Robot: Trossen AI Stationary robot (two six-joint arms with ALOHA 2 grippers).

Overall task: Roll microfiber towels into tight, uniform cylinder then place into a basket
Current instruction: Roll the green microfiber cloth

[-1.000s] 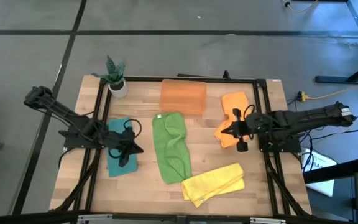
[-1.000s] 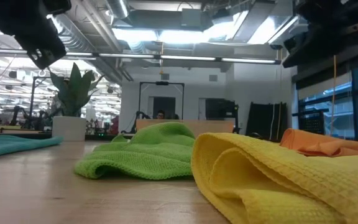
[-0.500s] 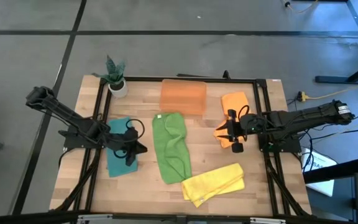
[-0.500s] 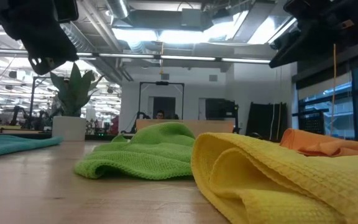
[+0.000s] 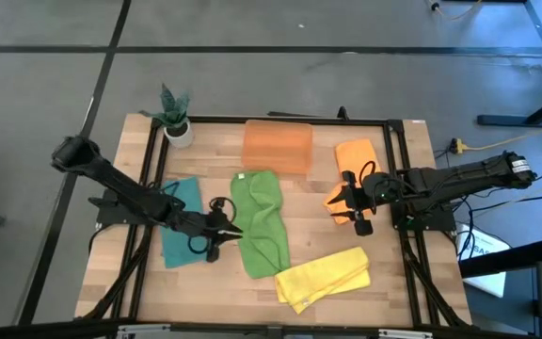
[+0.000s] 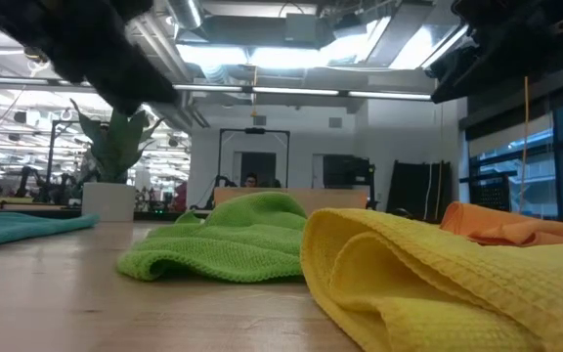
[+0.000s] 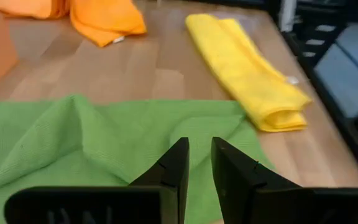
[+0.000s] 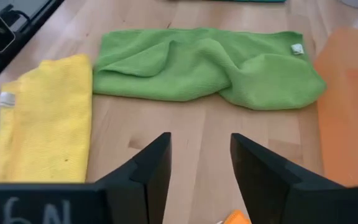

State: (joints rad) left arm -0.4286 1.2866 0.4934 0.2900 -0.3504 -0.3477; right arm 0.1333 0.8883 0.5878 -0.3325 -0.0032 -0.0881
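- Wooden table [image 5: 215,160] carries all items; a small potted plant [image 5: 174,117] stands at the far left corner.
- Basket [image 5: 277,145] at far centre, with the green towel [image 5: 259,221] just near of it.
- Teal towel [image 5: 181,231] at left, yellow towel [image 5: 324,277] at near right, orange towel [image 5: 356,174] at far right.
- Left gripper [image 5: 226,230] sits at the green towel's left edge, fingers a narrow slit apart, holding nothing.
- Right gripper [image 5: 347,203] hovers at the orange towel's left edge, fingers spread wide, empty.

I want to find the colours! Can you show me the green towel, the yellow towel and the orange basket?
green towel [image 5: 259,221]: high view, middle of the cloth.
yellow towel [image 5: 324,277]: high view, middle of the folded cloth.
basket [image 5: 277,146]: high view, middle of the orange bin.
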